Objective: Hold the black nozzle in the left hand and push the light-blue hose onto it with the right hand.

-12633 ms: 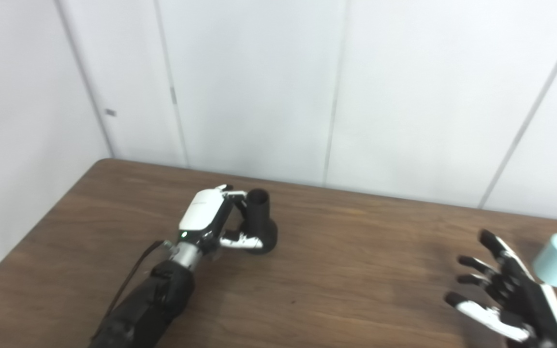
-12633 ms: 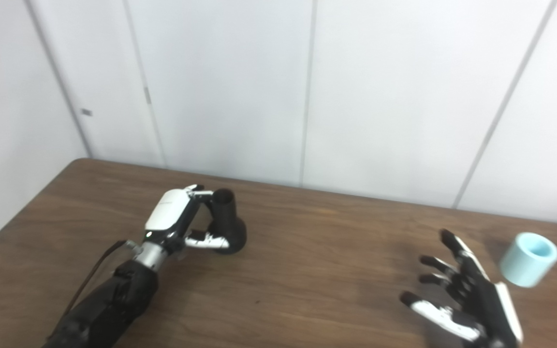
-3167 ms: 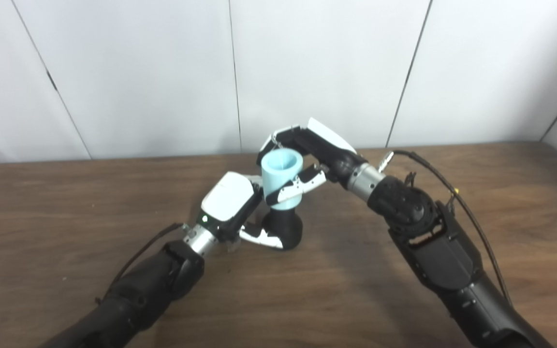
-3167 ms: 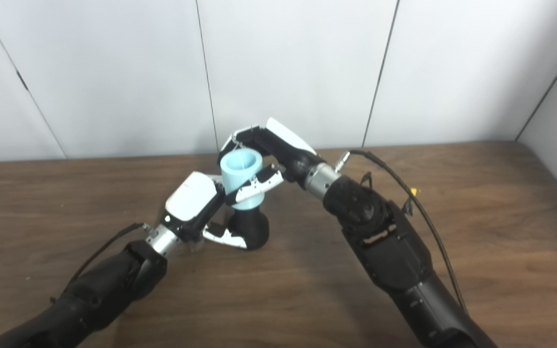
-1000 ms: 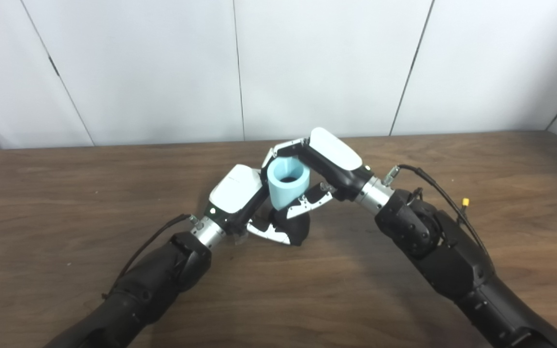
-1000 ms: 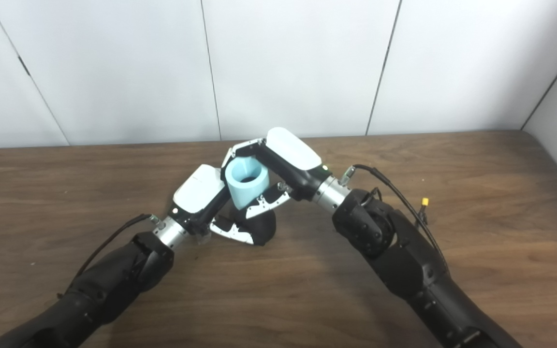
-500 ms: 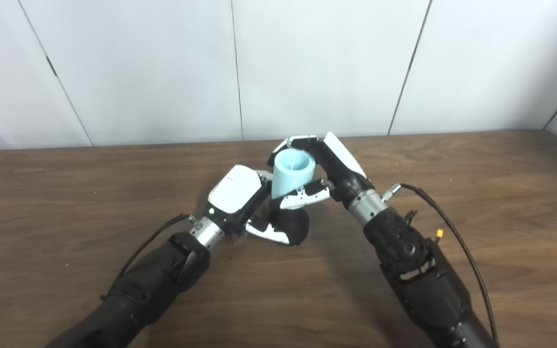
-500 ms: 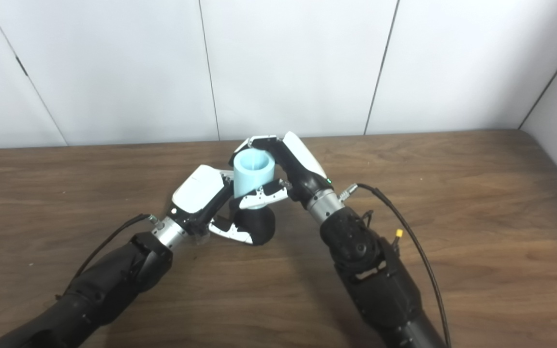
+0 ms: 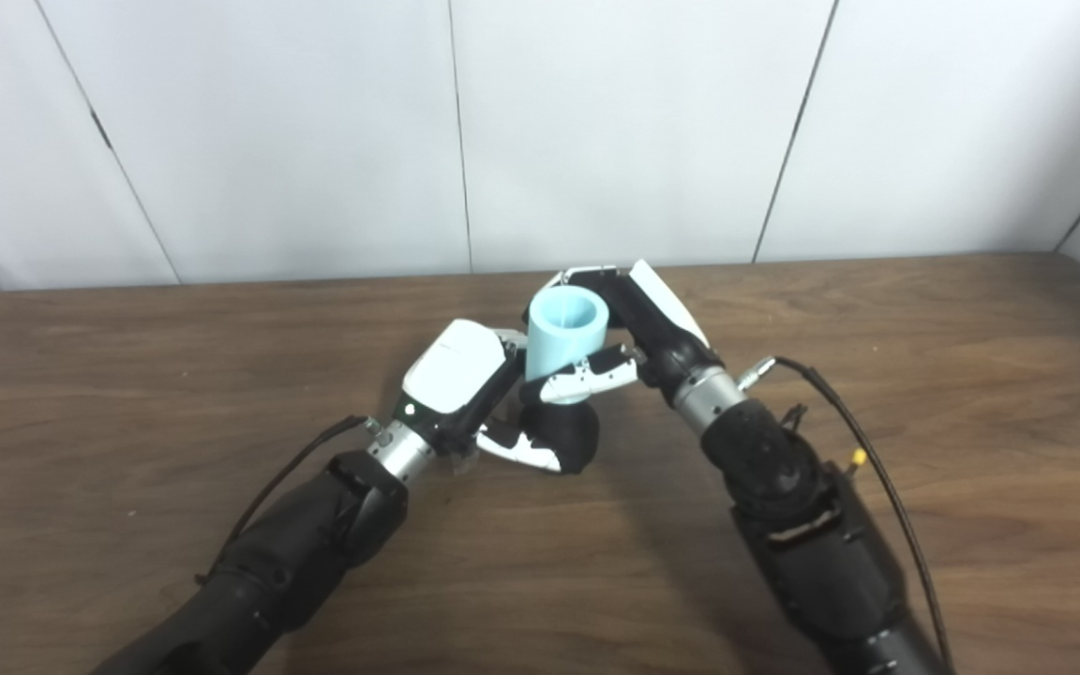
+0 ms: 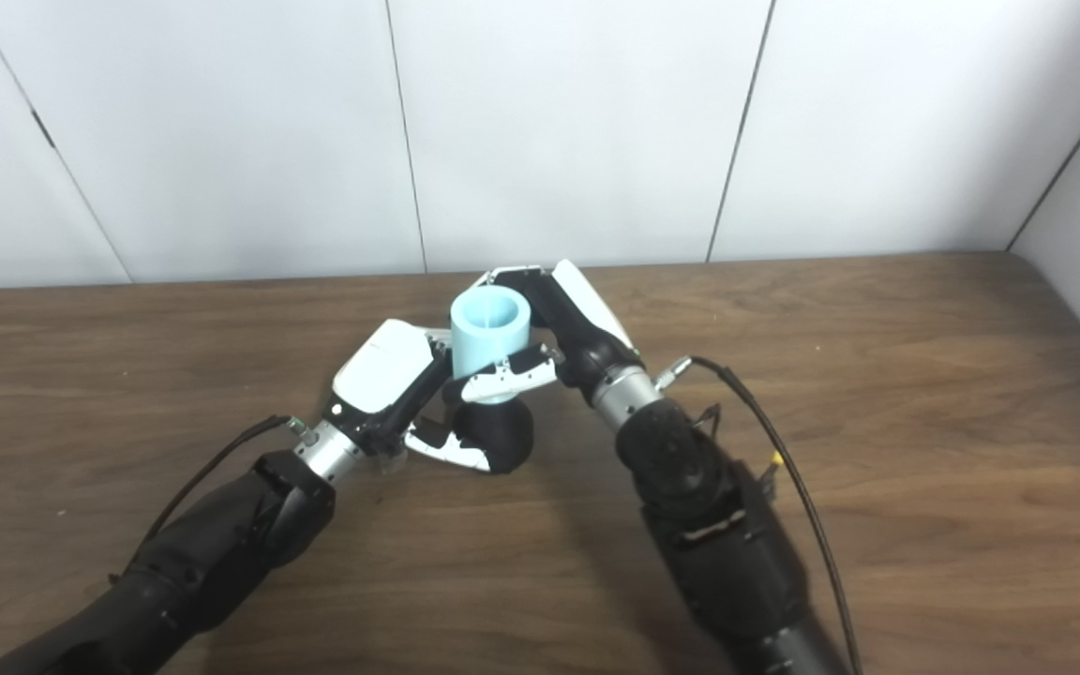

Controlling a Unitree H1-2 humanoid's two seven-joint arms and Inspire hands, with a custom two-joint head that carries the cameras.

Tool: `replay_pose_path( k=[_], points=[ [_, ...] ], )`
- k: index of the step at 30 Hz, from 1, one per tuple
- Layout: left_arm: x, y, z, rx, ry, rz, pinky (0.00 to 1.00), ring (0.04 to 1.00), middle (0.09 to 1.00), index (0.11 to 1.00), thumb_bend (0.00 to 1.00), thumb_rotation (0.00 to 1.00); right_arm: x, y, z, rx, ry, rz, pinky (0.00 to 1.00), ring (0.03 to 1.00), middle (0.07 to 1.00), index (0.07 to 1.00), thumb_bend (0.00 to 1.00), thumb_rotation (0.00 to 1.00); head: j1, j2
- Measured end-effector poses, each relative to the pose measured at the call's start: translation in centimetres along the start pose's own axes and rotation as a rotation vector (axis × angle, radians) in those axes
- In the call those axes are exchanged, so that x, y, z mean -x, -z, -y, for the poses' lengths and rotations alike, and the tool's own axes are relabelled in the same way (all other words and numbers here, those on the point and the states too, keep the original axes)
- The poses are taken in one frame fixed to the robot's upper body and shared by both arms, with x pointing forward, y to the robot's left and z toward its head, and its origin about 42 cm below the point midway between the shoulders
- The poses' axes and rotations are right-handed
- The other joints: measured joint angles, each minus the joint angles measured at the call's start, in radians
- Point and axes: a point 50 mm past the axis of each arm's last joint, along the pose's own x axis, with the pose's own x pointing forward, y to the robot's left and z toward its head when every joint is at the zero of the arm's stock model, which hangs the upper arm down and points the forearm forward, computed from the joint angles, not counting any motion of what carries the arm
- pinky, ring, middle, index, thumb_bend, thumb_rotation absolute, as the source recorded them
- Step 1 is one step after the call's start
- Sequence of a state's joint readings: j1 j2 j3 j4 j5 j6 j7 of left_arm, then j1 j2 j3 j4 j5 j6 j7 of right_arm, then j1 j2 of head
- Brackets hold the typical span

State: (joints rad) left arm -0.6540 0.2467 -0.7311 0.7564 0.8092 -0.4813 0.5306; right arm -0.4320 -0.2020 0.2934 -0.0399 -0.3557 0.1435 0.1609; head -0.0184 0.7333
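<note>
**Colours on the bench**

Hose (image 9: 566, 330): light blue, plain, no pattern. Nozzle (image 9: 566, 441): matte black. Left hand (image 9: 465, 394): white back shell, black fingers w/ white segments, silver wrist, tiny green light. Right hand (image 9: 638, 328): same white-and-black scheme, silver wrist. Both arms black. Cable (image 9: 877, 469) black w/ yellow tag. Table (image 9: 127, 375): dark brown wood grain, streaky. Wall (image 9: 596, 122): white panels, thin dark seams.

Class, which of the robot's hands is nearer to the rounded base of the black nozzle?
Left. The left hand grips the black nozzle at its base on the table; the right hand is higher, wrapped around the light-blue hose above it.
</note>
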Motion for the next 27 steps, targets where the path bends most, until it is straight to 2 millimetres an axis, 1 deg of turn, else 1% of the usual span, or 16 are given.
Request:
replay_pose_path(
  k=[2, 8, 9, 12, 17, 20, 22, 27],
  points=[
    [-0.1, -0.2, 0.1, -0.005, 0.006, 0.008, 0.42, 0.514, 0.446, 0.493, 0.53, 0.0, 0.1, 0.3, 0.5, 0.072, -0.044, 0.079, 0.4, 0.42, 0.49, 0.519, 0.5, 0.0, 0.003, 0.002],
    [-0.1, -0.5, 0.2, -0.008, 0.005, 0.018, 0.44, 0.538, 0.468, 0.488, 0.53, 0.0, 0.1, 0.4, 1.0, 0.188, -0.128, 0.269, 0.35, 0.422, 0.503, 0.497, 0.5, 0.0, 0.008, 0.003],
    [-0.1, -0.5, 0.2, -0.008, 0.004, 0.019, 0.44, 0.537, 0.471, 0.487, 0.53, 0.0, 0.1, 0.4, 1.1, 0.201, -0.137, 0.288, 0.35, 0.425, 0.51, 0.498, 0.5, 0.0, 0.014, 0.009],
    [-0.1, -0.6, 0.2, -0.007, 0.001, 0.02, 0.44, 0.538, 0.476, 0.485, 0.53, 0.0, 0.1, 0.4, 1.3, 0.24, -0.157, 0.336, 0.34, 0.428, 0.519, 0.496, 0.5, 0.0, 0.011, 0.009],
    [0.0, -0.6, 0.2, -0.007, -0.001, 0.021, 0.44, 0.536, 0.463, 0.49, 0.53, 0.0, 0.1, 0.6, 1.2, 0.254, -0.149, 0.367, 0.33, 0.425, 0.522, 0.501, 0.5, 0.0, 0.009, 0.009],
    [0.0, -0.6, 0.2, -0.007, -0.001, 0.021, 0.43, 0.532, 0.458, 0.491, 0.53, 0.0, 0.2, 0.8, 1.1, 0.252, -0.136, 0.358, 0.34, 0.418, 0.502, 0.501, 0.5, 0.0, 0.008, 0.009],
    [0.0, -0.6, 0.2, -0.009, 0.002, 0.022, 0.42, 0.531, 0.455, 0.493, 0.53, 0.0, 0.3, 1.0, 0.9, 0.221, -0.111, 0.306, 0.35, 0.414, 0.489, 0.501, 0.5, 0.0, 0.008, 0.011],
    [0.0, -0.5, 0.0, -0.009, 0.015, 0.017, 0.43, 0.522, 0.452, 0.493, 0.53, 0.0, 0.9, 1.6, -0.2, 0.035, 0.01, 0.095, 0.37, 0.436, 0.485, 0.505, 0.5, 0.0, 0.009, 0.011]
  ],
)
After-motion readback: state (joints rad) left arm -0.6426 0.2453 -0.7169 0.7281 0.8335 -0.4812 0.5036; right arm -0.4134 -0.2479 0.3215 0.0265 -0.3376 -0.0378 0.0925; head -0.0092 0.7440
